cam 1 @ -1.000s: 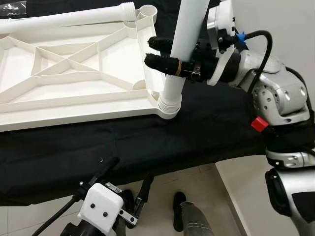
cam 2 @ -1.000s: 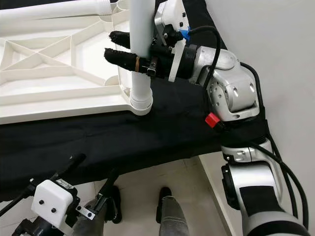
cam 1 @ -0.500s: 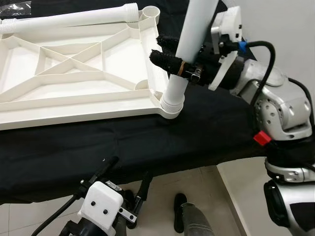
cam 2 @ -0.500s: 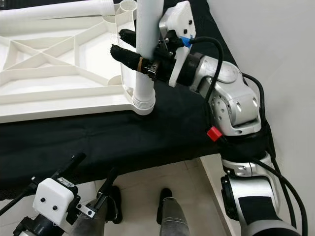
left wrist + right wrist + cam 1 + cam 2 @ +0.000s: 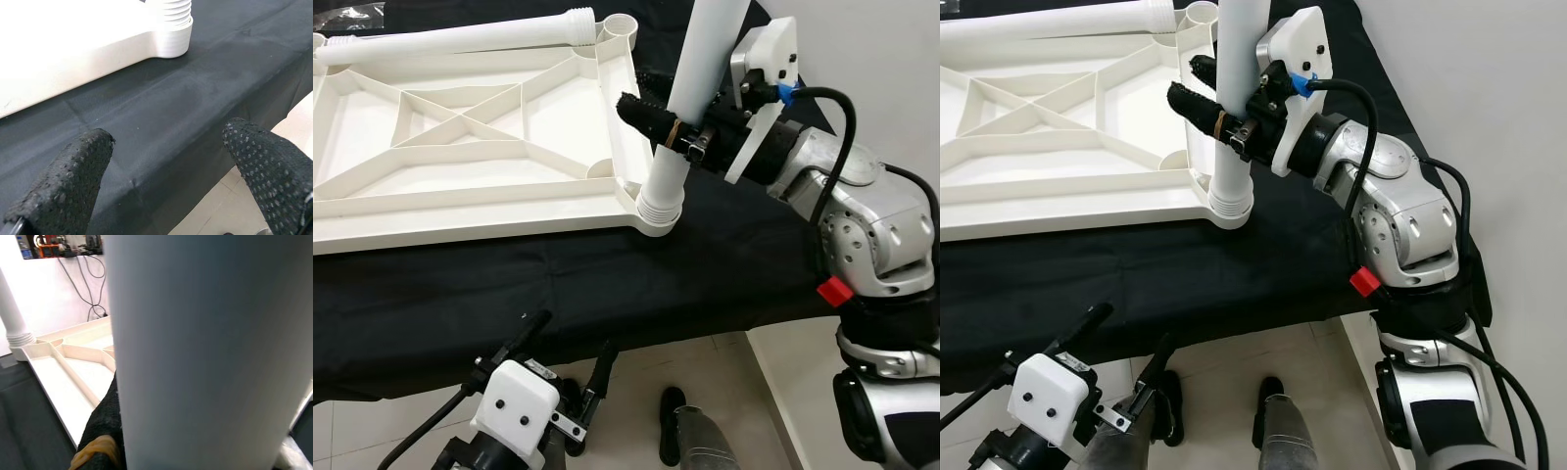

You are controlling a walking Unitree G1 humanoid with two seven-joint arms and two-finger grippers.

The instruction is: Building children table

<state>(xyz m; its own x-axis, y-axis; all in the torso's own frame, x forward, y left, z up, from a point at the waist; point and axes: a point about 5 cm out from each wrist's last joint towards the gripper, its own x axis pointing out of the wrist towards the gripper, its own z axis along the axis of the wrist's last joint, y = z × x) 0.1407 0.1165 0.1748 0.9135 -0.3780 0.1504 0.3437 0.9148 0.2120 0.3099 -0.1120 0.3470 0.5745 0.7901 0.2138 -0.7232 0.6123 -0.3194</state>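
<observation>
White plastic tabletop lies upside down on the counter, which has a black cloth over it. The right hand is clamped on a white table leg. The leg stands almost straight up, with its ridged end in the round socket at the tabletop's near right corner. Another white leg lies flat along the far edge. The left hand hangs by the counter's near edge, fingers apart, holding nothing.
</observation>
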